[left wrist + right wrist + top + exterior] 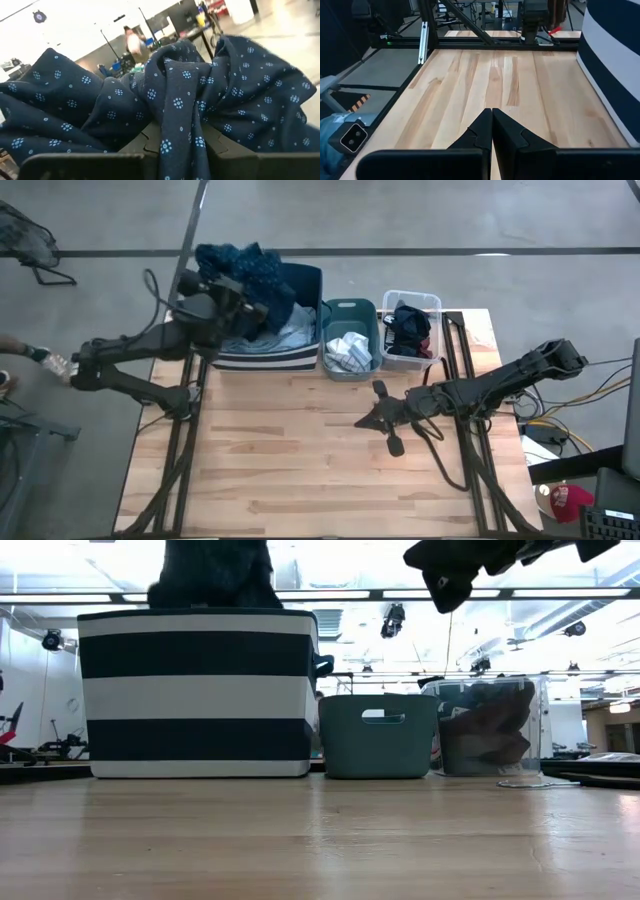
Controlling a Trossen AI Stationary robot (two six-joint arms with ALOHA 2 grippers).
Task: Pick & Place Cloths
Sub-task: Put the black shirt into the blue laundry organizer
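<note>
While my left gripper (243, 302) hangs over the striped bin (300, 358), its fingers are clamped on the dotted cloth (190, 100), which bunches between them and drapes to both sides above the pale blue shirts (290, 332) already in that bin. To do this well, I judge I should lower the cloth into the striped bin, then open my fingers to let it go with its folds inside the rim. My right gripper (491, 131) waits over the bare table (300, 450) with fingers pressed together, holding nothing. The small teal bin (350, 310) holds a white piece (348, 352), the clear bin (412, 300) dark ones.
</note>
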